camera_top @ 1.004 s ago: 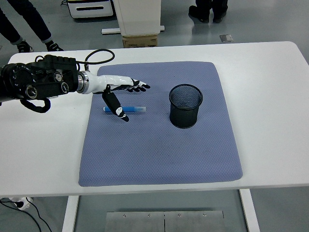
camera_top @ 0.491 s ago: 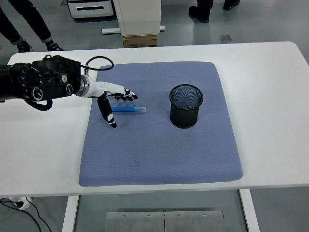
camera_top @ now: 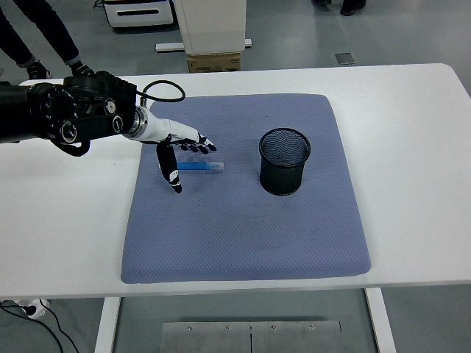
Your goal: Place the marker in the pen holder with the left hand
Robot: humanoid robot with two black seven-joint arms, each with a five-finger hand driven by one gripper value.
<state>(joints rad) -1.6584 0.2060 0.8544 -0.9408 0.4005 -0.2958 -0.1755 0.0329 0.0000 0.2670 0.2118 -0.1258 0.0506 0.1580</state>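
A blue marker (camera_top: 200, 168) lies flat on the blue-grey mat (camera_top: 243, 228), pointing left to right. My left hand (camera_top: 184, 151) hovers over the marker's left end, its fingers (camera_top: 202, 144) spread just beyond it and the thumb (camera_top: 170, 172) hanging down on the near side. It holds nothing. A black mesh pen holder (camera_top: 283, 161) stands upright on the mat, to the right of the marker. The right hand is not in view.
The mat covers the middle of the white table (camera_top: 412, 147). A black cable (camera_top: 163, 88) loops off my left forearm (camera_top: 66, 114). Beyond the table's far edge are a cardboard box (camera_top: 213, 62) and a person's legs (camera_top: 37, 37) at top left.
My left hand drew back leftward over the marker, then shifted slightly right and down, still over its left end. The marker has not left the mat.
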